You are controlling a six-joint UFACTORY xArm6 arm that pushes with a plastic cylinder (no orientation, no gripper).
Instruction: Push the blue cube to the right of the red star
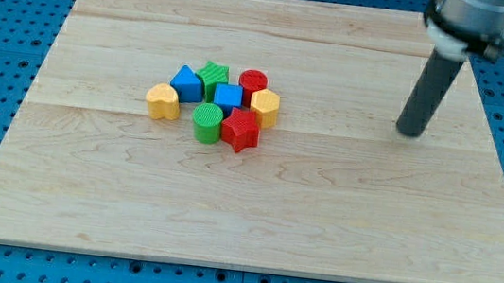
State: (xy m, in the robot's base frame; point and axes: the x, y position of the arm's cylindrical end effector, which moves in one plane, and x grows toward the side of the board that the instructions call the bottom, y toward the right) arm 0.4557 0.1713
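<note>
The blue cube [228, 98] sits in the middle of a tight cluster of blocks, just above and left of the red star [241, 131] and touching it. My tip [411, 133] rests on the board far to the view's right of the cluster, well apart from every block. The rod rises from it toward the view's top right.
Around the blue cube lie a blue triangular block [186, 84], a green star [212, 76], a red cylinder [253, 83], a yellow hexagonal block [264, 108], a green cylinder [207, 122] and a yellow heart [162, 101]. The wooden board [253, 218] lies on a blue pegboard.
</note>
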